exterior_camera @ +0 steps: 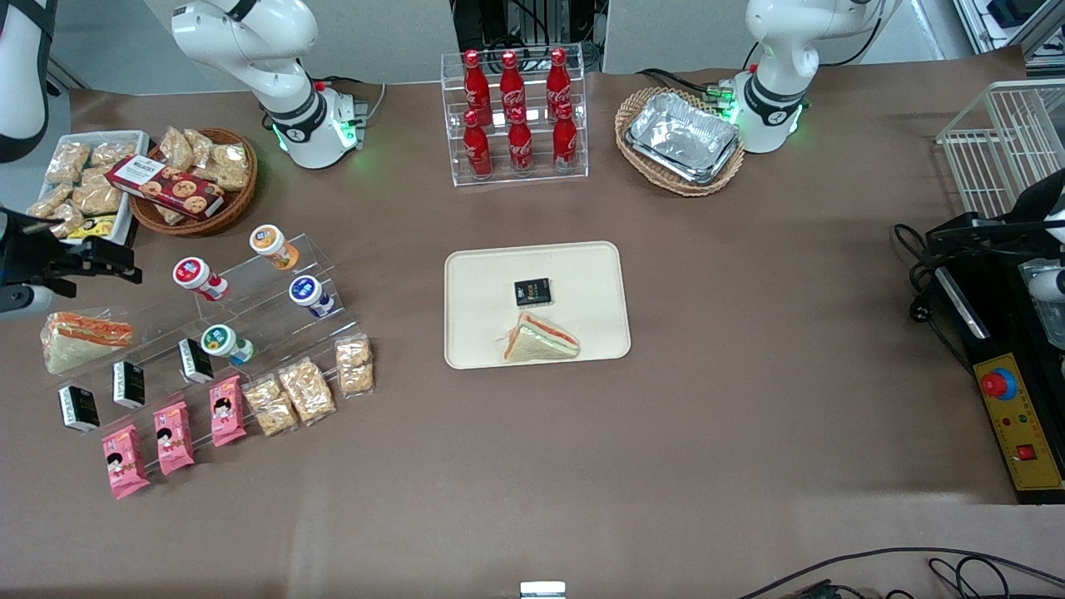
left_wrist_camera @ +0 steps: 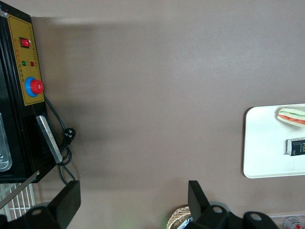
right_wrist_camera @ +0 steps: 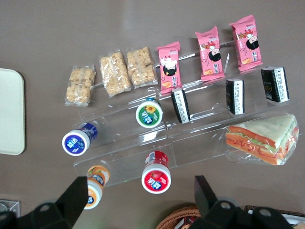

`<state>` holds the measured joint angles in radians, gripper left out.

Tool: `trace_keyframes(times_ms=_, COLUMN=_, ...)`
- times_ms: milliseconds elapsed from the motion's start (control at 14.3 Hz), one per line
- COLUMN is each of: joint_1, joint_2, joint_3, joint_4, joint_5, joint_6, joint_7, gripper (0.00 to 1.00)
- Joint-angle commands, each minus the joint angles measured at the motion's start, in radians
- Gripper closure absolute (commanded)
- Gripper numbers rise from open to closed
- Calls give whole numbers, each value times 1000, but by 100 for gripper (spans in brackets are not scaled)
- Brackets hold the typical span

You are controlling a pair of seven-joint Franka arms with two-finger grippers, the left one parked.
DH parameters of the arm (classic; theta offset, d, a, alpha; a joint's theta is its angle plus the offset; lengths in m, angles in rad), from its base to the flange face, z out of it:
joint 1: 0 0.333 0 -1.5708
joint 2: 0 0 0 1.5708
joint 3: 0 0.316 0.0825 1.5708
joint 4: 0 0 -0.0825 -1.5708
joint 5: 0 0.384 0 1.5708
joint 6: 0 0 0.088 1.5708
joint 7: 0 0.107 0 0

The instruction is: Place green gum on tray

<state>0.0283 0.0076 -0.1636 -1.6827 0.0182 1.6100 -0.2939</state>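
The green gum [exterior_camera: 220, 341] [right_wrist_camera: 149, 114], a small white bottle with a green-rimmed lid, lies on the middle step of a clear acrylic stand [exterior_camera: 250, 308]. My gripper [exterior_camera: 108, 264] [right_wrist_camera: 140, 186] hangs open above the table at the working arm's end, holding nothing. The green gum lies nearer to the front camera than the gripper. The pale beige tray [exterior_camera: 582, 266] [right_wrist_camera: 9, 114] [left_wrist_camera: 262, 143] lies mid-table and carries a small black packet [exterior_camera: 532, 292] and a wrapped sandwich [exterior_camera: 541, 339].
The stand also holds red-lidded [right_wrist_camera: 156, 177], orange-lidded [right_wrist_camera: 93, 186] and blue-lidded [right_wrist_camera: 76, 142] bottles. Black packets, pink packets, cracker bags and a sandwich [exterior_camera: 83, 337] are around it. A snack basket [exterior_camera: 195, 183], a cola rack [exterior_camera: 516, 116] and a foil-tray basket [exterior_camera: 681, 137] stand farther back.
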Motion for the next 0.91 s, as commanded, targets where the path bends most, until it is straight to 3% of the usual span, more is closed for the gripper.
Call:
trace_keyframes(times_ms=0, joint_1=-1, joint_2=-69, joint_3=4, joint_4=-81, joint_5=-7, joint_6=51, joint_7=-13, gripper=0)
trace_keyframes(times_ms=280, joint_1=4, joint_2=-107, joint_3=3, joint_4=-163, joint_5=-9, joint_6=143, joint_7=-16, gripper=0)
trace_keyframes(times_ms=840, joint_1=8, joint_2=-11, joint_3=6, joint_4=-169, joint_5=-37, joint_6=206, joint_7=-14, gripper=0)
